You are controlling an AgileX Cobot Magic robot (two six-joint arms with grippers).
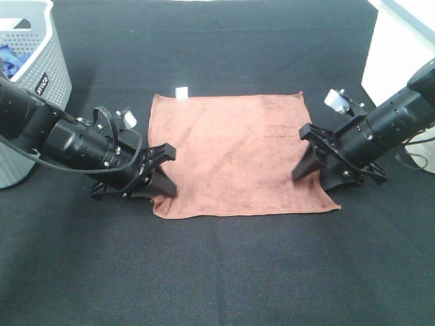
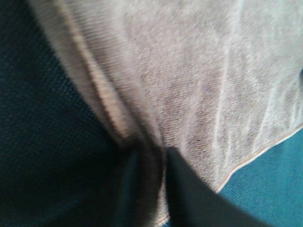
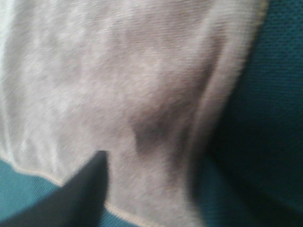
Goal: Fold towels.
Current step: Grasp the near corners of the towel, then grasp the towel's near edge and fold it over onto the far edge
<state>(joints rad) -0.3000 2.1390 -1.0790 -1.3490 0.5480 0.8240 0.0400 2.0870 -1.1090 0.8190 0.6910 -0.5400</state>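
Blurrily, the left fingers narrowly pinch the terracotta towel edge. The right fingers are about half open.

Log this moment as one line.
square terracotta microfiber towel: flat, unfolded | left gripper: jaws astride left edge, grip unclear | right gripper: at right edge, grip unclear

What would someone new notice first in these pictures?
A terracotta towel lies flat mid-table on the black tabletop, white tag at its far edge. The left gripper and right gripper meet its left and right edges near the front corners. A grey perforated basket stands far left.
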